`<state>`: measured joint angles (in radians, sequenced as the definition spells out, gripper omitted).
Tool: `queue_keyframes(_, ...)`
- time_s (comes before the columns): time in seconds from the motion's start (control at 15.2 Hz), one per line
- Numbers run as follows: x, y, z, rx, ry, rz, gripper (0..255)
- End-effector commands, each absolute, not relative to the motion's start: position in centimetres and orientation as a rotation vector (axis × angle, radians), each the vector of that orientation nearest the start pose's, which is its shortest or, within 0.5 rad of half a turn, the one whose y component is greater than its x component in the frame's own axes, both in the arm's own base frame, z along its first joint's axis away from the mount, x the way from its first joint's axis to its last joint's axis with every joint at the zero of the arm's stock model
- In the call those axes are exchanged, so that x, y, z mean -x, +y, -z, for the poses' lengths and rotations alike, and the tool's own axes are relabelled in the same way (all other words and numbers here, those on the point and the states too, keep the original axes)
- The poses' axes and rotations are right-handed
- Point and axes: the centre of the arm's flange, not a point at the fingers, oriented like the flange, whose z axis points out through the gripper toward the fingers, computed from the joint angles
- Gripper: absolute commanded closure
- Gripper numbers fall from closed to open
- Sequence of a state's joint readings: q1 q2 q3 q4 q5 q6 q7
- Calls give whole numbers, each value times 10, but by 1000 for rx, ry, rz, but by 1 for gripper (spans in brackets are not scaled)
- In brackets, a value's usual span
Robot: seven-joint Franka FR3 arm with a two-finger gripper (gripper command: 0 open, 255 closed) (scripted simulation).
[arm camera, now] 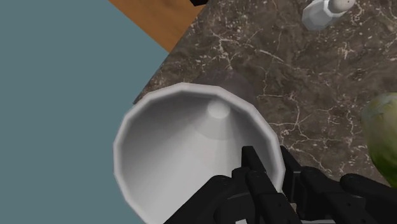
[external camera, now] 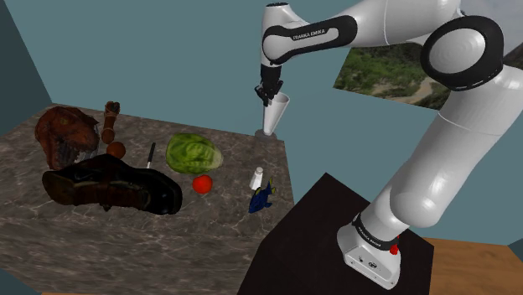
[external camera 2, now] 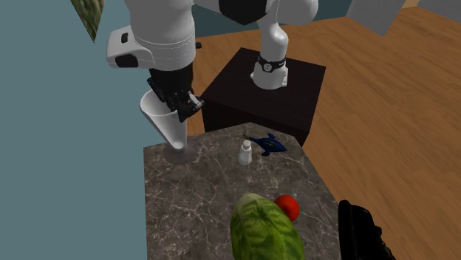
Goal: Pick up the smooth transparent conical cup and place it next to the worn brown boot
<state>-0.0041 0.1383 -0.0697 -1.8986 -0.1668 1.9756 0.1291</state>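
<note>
The gripper [arm camera: 268, 154] is clenched on the rim of the conical cup [external camera: 276, 113], one black finger inside the bowl and the other outside, with the thin wall pinched between them. The cup is pale and glassy. It stands upright, well apart from the boot [external camera: 113, 188], at the counter [external camera: 168, 251] corner farthest from it, and its small round foot looks to be on the marble or barely off it. The step in hand is the lift. A pinch on one side of a smooth wall is a weak hold, so the cup will likely want to swing or slide if hurried. Rise straight up until the foot is plainly clear, keeping the wrist level so the cup hangs upright. Between the cup and the boot lie a green cabbage [external camera: 193, 153] and a red ball [external camera: 202, 183], both near the boot's toe end. A white bottle [external camera: 258, 177] and a blue toy [external camera: 262, 198] sit farther from the boot, towards the cup. The carry should pass above all of these, not weave among them. Bare marble shows just past the boot's toe. That spot would do, provided the cup is lowered gently onto its foot before the fingers let go.
</note>
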Motion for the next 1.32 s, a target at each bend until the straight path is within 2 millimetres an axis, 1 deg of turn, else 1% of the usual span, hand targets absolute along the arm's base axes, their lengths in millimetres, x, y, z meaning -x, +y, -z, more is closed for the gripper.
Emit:
queue_keyframes(0.0, -585, -52, -436, 3296, 218, -93, 255)
queue_keyframes(1.25, -585, -52, -536, 3296, 218, -93, 255)
